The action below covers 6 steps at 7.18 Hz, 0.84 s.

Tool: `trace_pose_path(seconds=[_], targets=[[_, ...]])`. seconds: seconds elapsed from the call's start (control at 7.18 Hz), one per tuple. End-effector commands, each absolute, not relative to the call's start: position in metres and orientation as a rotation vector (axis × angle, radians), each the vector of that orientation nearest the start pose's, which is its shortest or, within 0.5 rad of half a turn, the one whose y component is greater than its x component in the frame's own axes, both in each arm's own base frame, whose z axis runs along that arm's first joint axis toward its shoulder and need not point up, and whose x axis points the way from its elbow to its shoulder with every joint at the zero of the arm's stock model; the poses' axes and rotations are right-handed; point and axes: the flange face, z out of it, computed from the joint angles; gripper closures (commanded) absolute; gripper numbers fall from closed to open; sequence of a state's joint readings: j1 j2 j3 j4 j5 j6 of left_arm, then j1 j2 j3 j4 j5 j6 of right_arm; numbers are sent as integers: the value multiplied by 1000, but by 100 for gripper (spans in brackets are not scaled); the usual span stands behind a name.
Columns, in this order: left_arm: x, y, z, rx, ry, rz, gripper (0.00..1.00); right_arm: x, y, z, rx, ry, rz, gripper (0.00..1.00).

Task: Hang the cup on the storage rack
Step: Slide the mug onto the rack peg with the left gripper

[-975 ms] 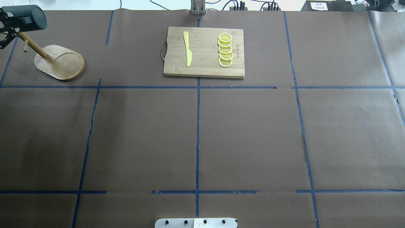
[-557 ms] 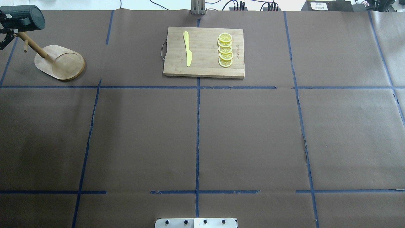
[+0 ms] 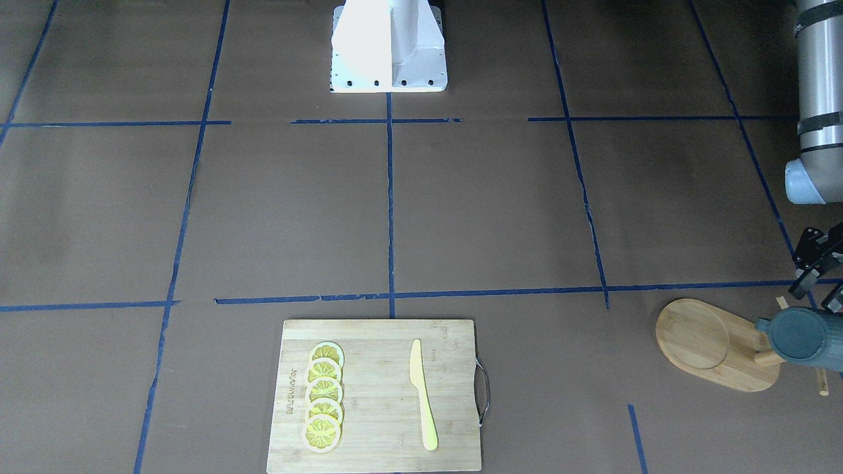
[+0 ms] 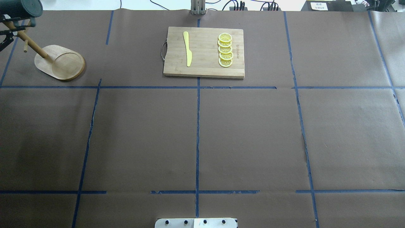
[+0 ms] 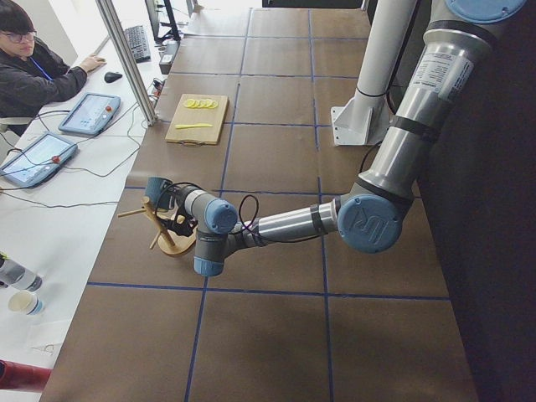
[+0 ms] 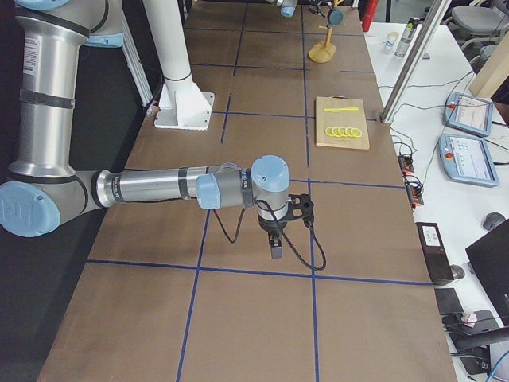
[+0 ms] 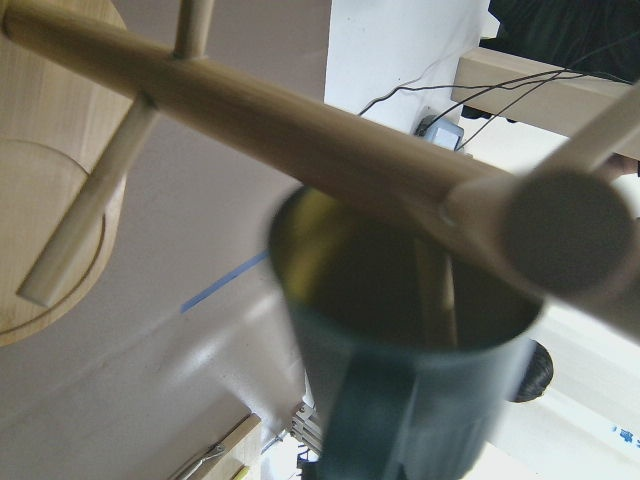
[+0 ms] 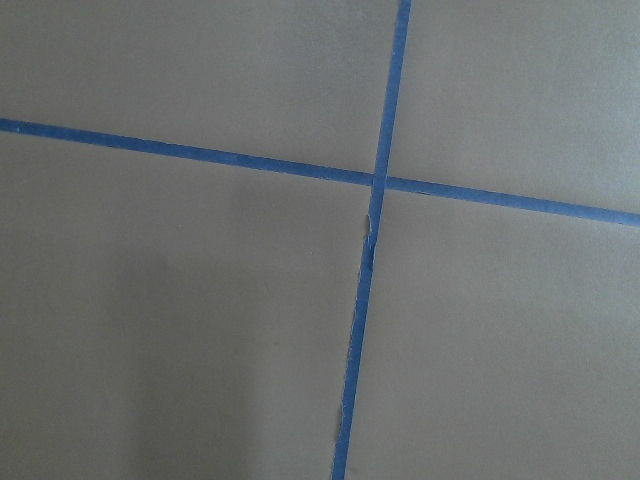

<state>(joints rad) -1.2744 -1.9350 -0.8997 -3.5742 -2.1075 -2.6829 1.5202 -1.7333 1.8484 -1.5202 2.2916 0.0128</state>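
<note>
The dark teal cup [image 4: 22, 7] sits at the top of the bamboo storage rack [image 4: 60, 61], at the table's far left corner. In the front-facing view the cup [image 3: 800, 337] shows its bottom, beside the rack's oval base [image 3: 708, 342]. The left wrist view shows the cup's yellow mouth [image 7: 400, 320], blurred, behind the post [image 7: 300, 140], with a thin peg across it. My left gripper [image 3: 816, 295] is open just short of the cup and apart from it. My right gripper [image 6: 275, 237] hangs low over the table; I cannot tell its state.
A wooden cutting board [image 4: 205, 71] with a yellow knife [image 4: 187, 47] and lemon slices [image 4: 225, 50] lies at the far middle. Blue tape lines cross the brown table. An operator and tablets [image 5: 88, 113] are beyond the far edge.
The cup has shifted toward the table's far edge at the top of the rack. My left gripper has drawn slightly back from it.
</note>
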Motion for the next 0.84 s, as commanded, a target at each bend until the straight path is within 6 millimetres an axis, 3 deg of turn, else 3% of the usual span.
trace_pose_path(seconds=[0.0, 0.28, 0.42, 0.7], targets=[[95, -595, 570, -292, 1840, -1305, 0, 46, -434, 594, 135, -724, -95, 0], [88, -591, 565, -270, 1872, -1262, 0, 46, -434, 594, 135, -724, -93, 0], [84, -576, 571, -257, 1889, -1202, 0, 46, -434, 593, 132, -725, -84, 0], [66, -565, 569, -63, 1815, -885, 0, 45, -434, 594, 129, -728, -81, 0]])
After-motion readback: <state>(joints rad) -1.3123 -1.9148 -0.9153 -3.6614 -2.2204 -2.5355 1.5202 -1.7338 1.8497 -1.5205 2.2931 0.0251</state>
